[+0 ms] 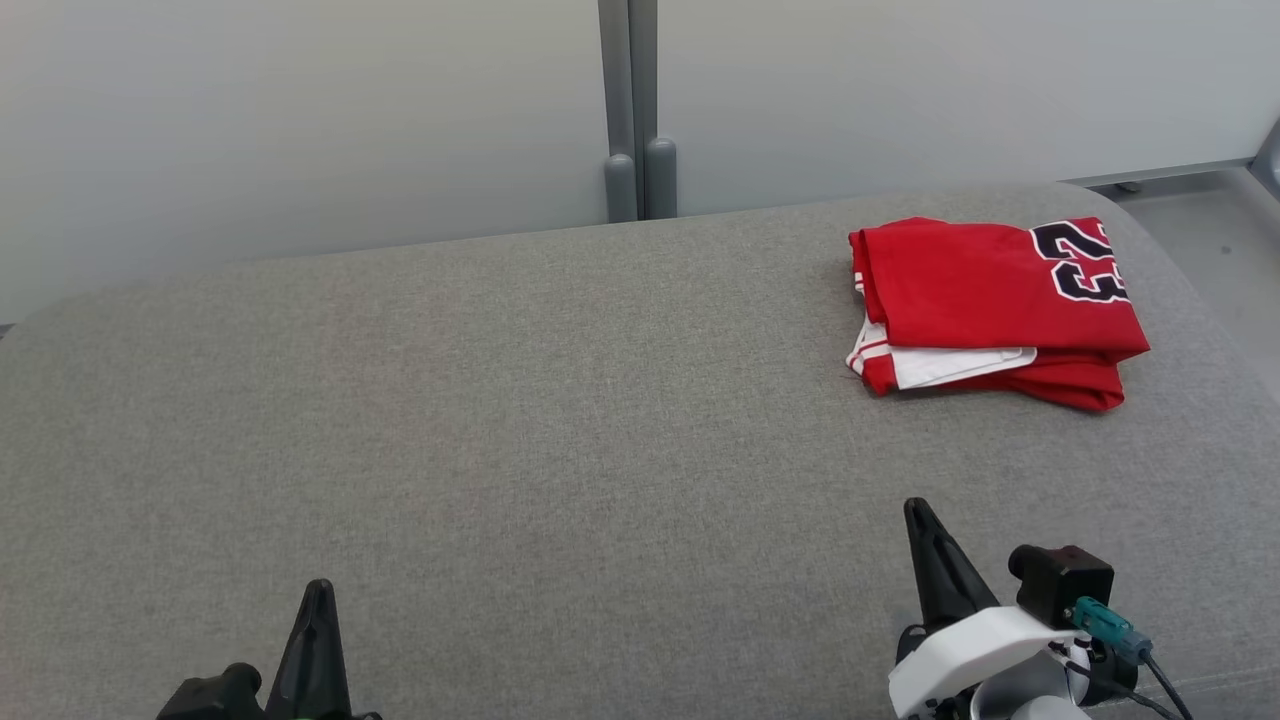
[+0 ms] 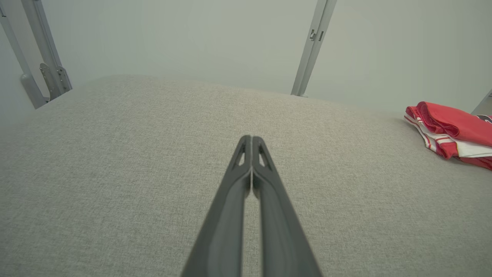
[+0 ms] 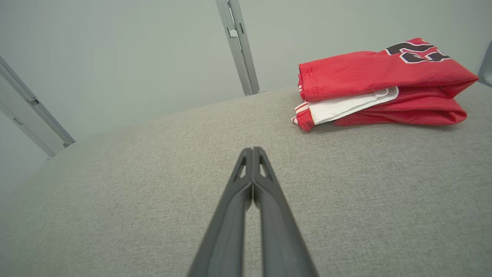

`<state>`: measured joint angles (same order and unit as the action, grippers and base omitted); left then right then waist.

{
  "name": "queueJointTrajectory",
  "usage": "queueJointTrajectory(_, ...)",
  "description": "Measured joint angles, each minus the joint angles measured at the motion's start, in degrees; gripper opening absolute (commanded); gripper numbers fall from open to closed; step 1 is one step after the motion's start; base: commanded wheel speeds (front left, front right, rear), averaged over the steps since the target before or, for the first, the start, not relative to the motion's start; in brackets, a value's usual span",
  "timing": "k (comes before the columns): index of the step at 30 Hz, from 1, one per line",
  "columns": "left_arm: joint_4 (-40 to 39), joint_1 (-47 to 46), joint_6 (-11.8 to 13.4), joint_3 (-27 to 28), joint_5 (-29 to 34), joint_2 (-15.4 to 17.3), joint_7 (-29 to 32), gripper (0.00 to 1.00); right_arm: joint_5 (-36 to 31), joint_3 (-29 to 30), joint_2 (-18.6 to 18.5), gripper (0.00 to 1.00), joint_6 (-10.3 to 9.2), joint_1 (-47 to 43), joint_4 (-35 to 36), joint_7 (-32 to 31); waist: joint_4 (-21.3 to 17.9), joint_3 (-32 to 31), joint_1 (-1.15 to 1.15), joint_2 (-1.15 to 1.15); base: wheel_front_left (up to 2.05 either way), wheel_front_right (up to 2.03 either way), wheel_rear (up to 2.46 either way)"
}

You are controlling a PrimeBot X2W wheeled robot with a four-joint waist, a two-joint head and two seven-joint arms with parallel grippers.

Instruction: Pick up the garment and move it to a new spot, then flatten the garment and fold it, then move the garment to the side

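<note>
Well, from where I stand the red jersey, soft cloth with white striped trim and dark numerals, lies folded into a compact stack at the far right corner of the grey fabric-covered table, close to its rounded edge and well apart from both arms. The left gripper hovers low at the near left with its two long dark fingers pressed together, holding nothing; the left wrist view shows the tips meeting over bare cloth. The right gripper sits at the near right, also closed and empty, pointing roughly toward the jersey. To my eye the folding and the shift to the side look done, or nearly so. The risks I see come from any further touch. A white layer pokes out at the near left of the stack, so a gripper catching just that flap would likely pull the fold apart. Closed fingers driven at the pile would shove it, not grasp it, and with the corner so near, a push to the right or away could slide it over the edge. The grey metal post behind the table stands well clear
</note>
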<state>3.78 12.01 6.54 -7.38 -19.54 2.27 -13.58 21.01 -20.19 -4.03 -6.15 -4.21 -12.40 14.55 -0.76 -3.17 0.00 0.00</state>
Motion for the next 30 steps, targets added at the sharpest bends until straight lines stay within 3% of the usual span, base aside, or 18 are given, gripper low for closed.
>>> queueJointTrajectory(30,1.23,-2.31,-3.09,2.55,-26.35,0.6,5.23,0.0,25.52,7.86,-0.07,0.0,3.32,0.55,0.76,-5.68,0.24,1.22,0.0,0.0,0.0,0.0,0.0)
